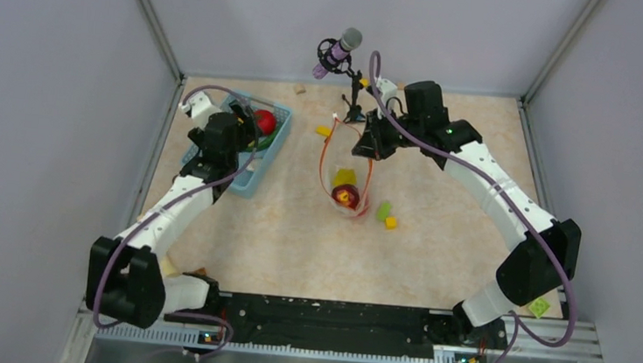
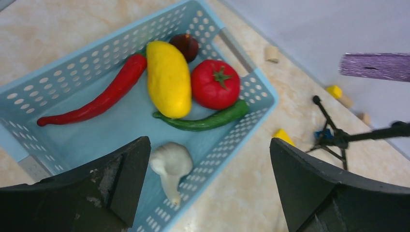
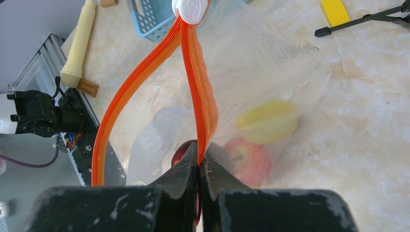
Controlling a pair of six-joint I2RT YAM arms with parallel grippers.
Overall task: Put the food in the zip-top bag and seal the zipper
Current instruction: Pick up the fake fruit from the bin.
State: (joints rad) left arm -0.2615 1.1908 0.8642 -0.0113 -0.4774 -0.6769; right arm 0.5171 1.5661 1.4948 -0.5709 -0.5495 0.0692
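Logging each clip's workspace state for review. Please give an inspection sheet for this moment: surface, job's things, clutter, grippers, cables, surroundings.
Surface: beige marbled table, no spill seen.
Job's things: zip-top bag mid-table, zipper open, yellow piece and red piece inside; chili, yellow fruit, tomato, green piece, dark piece, garlic in the blue basket.
Clutter: green block, yellow block beside the bag; microphone on a tripod at the far side.
Grippers: left gripper open over the basket; right gripper shut on the zipper.
Cables: purple cables along both arms, none seen snagged.
Surroundings: grey walls on three sides.
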